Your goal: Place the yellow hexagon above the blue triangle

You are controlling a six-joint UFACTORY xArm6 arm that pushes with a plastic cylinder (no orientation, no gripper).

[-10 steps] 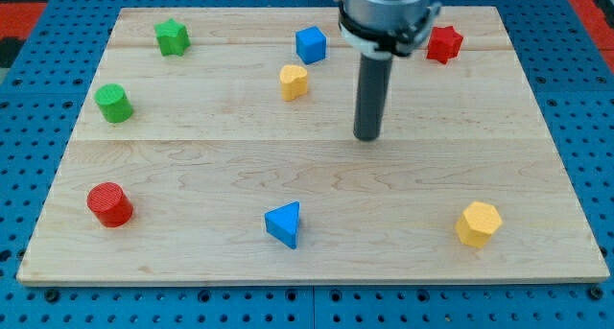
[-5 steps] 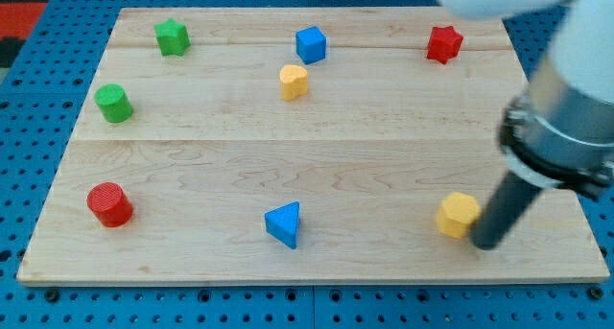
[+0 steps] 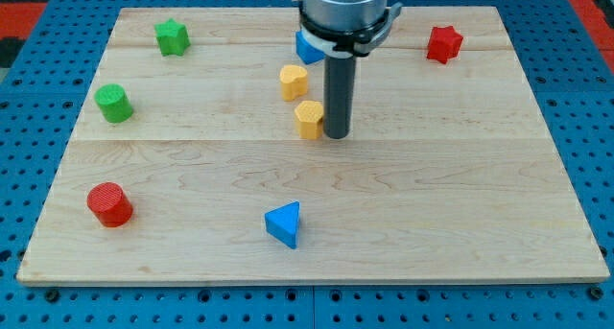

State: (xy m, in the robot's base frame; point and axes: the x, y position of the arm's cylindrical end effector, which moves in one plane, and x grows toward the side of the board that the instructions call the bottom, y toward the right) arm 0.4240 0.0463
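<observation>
My tip point(image 3: 337, 134) sits just right of the yellow hexagon point(image 3: 309, 119), touching or nearly so, near the middle of the table point(image 3: 460, 204). There is no hand here, only the bare rod, so nothing is held. The blue triangle point(image 3: 284, 223) lies lower centre, well below and slightly left of the hexagon. The placing step looks nearly done; next, perhaps a small nudge leftward to line the hexagon up directly over the triangle.

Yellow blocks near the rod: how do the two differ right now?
The yellow hexagon sits right against my tip, on its left in the view; the other yellow block, whose shape is unclear, stands apart from it. The yellow hexagon lies lower in the view, nearer the blue triangle. Both share colour and similar size.
</observation>
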